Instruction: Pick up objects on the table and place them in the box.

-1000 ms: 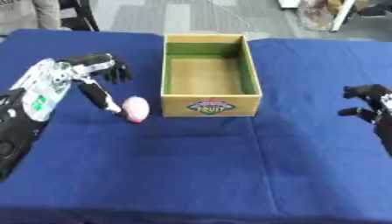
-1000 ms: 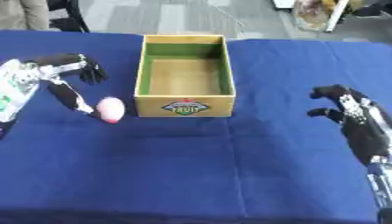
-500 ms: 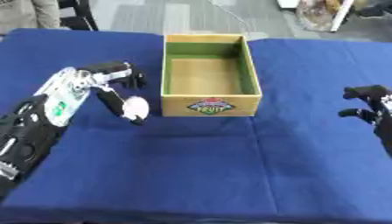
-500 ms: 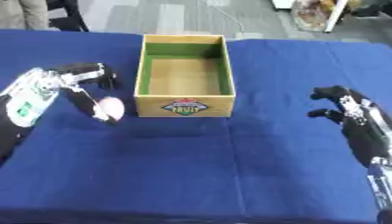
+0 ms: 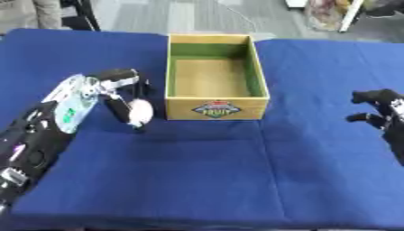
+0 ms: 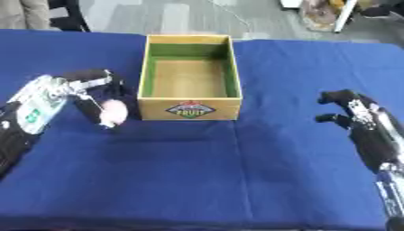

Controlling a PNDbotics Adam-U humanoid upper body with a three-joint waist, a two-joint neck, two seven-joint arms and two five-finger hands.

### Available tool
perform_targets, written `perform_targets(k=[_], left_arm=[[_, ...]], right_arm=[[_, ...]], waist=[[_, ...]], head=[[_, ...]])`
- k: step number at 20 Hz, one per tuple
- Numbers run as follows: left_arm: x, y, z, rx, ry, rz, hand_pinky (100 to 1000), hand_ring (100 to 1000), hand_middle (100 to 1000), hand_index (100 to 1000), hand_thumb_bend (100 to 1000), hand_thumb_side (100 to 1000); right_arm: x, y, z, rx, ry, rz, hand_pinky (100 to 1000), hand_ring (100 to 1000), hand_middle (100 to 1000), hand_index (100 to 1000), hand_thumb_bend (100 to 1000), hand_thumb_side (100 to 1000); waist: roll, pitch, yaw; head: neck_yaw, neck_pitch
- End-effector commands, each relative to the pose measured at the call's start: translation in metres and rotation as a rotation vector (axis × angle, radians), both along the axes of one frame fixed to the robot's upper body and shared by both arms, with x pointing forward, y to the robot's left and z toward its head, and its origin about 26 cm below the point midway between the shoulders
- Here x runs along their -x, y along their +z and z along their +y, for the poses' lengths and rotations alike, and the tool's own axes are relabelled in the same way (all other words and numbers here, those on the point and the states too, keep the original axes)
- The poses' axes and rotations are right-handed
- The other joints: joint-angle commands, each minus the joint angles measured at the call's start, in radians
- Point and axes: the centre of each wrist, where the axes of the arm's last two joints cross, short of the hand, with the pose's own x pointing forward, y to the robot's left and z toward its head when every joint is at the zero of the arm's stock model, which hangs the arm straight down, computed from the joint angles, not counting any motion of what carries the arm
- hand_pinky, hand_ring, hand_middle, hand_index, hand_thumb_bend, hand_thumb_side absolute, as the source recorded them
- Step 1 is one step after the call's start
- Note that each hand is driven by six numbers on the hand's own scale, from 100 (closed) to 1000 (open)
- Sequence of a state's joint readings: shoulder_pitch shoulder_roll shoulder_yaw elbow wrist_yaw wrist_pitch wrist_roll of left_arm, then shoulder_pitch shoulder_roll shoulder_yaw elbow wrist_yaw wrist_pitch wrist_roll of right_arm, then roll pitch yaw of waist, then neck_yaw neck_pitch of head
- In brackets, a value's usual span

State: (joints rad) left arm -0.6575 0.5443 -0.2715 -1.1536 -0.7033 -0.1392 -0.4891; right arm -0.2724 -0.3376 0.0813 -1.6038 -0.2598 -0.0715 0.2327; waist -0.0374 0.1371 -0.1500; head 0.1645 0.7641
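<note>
Pink and rounded, the small object (image 5: 141, 110) sits low on the blue tabletop (image 5: 205, 176), just beside the front left corner of the box (image 5: 213, 76). I have my left hand (image 5: 118, 90) on it: the fingers curl down around it, one dark finger crossing its near side, so I read it as clasped, though I cannot tell whether it has left the cloth. The box is a yellow-walled carton with a green inner rim and a printed label on its front wall, standing toward the far edge of the tabletop with nothing visible inside. My right hand (image 6: 347, 110) hovers well apart near the right edge, fingers spread open and holding nothing.
</note>
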Motion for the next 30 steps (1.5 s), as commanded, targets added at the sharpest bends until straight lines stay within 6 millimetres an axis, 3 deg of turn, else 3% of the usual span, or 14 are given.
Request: perform_targets(k=[1, 12, 16, 21, 30], left_arm=[[-0.003, 0.009, 0.006, -0.048, 0.027, -0.054, 674, 637, 638, 779, 731, 152], [-0.005, 0.002, 0.014, -0.143, 0.066, -0.086, 614, 589, 594, 759, 636, 183], [-0.004, 0.002, 0.016, -0.170, 0.056, -0.050, 533, 513, 521, 692, 604, 184], [-0.004, 0.010, 0.019, -0.207, 0.019, 0.030, 386, 363, 372, 540, 546, 178], [-0.002, 0.032, 0.015, -0.222, -0.042, 0.075, 300, 271, 269, 441, 491, 165]], right_arm=[[-0.001, 0.007, -0.002, 0.016, 0.001, -0.022, 643, 942, 645, 710, 100, 714], [-0.001, 0.006, -0.002, 0.016, 0.002, -0.020, 644, 942, 646, 710, 100, 716], [-0.001, 0.006, -0.002, 0.016, 0.001, -0.021, 644, 942, 646, 710, 100, 717], [-0.001, 0.006, -0.003, 0.016, 0.000, -0.018, 644, 943, 646, 710, 100, 721], [-0.001, 0.005, -0.004, 0.016, -0.003, -0.016, 644, 943, 646, 711, 100, 721]], waist=[[0.000, -0.009, -0.002], [0.001, -0.010, -0.001], [0.003, -0.010, 0.001], [0.004, -0.010, 0.004], [0.004, -0.012, 0.007]], head=[[0.001, 0.006], [-0.002, 0.006], [-0.003, 0.006], [-0.006, 0.006], [-0.009, 0.006]])
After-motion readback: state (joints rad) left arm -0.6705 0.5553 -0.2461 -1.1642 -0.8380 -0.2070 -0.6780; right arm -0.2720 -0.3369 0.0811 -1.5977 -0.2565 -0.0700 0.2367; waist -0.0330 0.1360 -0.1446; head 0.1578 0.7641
